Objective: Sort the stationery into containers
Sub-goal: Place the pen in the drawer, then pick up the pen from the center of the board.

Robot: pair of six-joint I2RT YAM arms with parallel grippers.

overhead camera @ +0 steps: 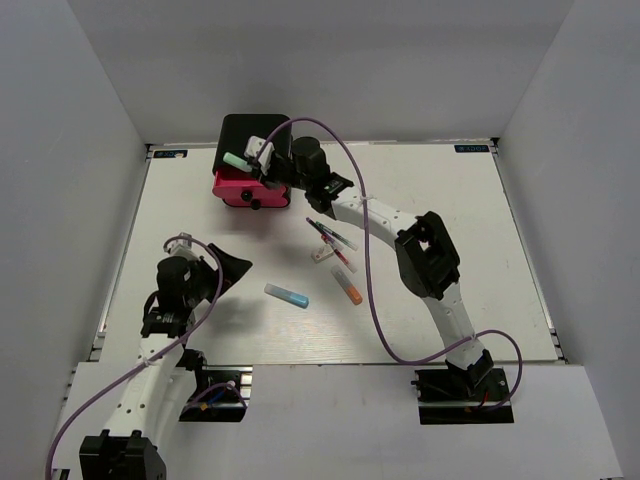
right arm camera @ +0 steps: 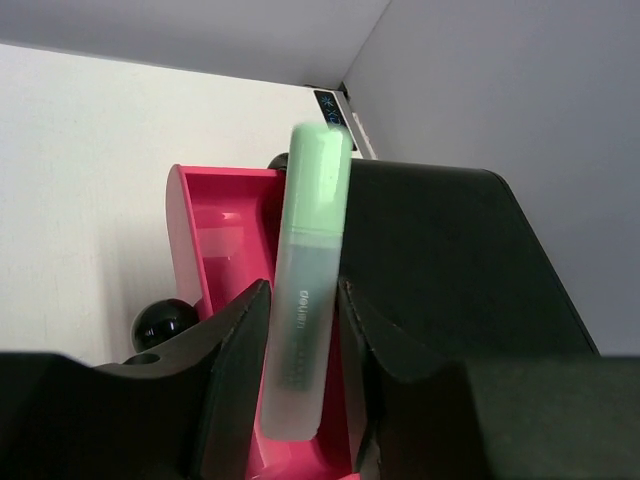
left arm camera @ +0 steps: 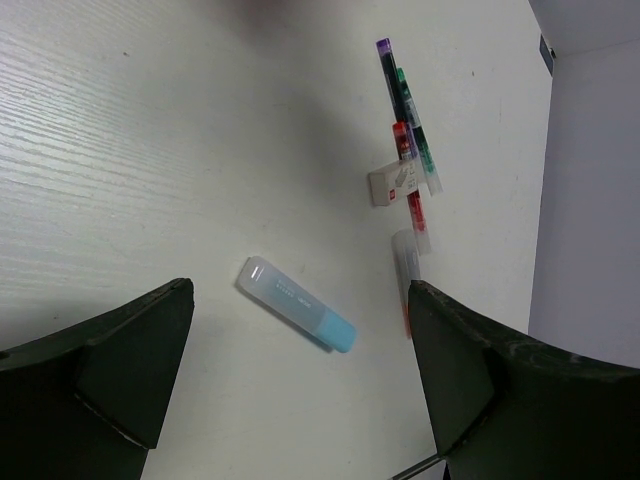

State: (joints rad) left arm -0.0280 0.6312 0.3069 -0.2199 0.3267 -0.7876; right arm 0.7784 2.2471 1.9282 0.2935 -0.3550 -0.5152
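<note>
My right gripper [overhead camera: 256, 162] is opening to let go of a stubby green-capped tube [right arm camera: 305, 290] over the open pink drawer [right arm camera: 215, 240] of the black cabinet [overhead camera: 250, 133]. The tube also shows in the top view [overhead camera: 238, 160]. A light-blue tube [left arm camera: 297, 304] lies on the table ahead of my left gripper [left arm camera: 300, 390], which is open, empty and above the table. Thin dark pens [left arm camera: 405, 110], a small white block [left arm camera: 392, 184] and an orange-ended marker [left arm camera: 405, 270] lie together right of the blue tube [overhead camera: 287, 296].
The drawer's round black knob [right arm camera: 163, 322] sticks out toward the table's middle. White walls enclose the table on three sides. The right arm [overhead camera: 430, 260] arches over the pens from the near right.
</note>
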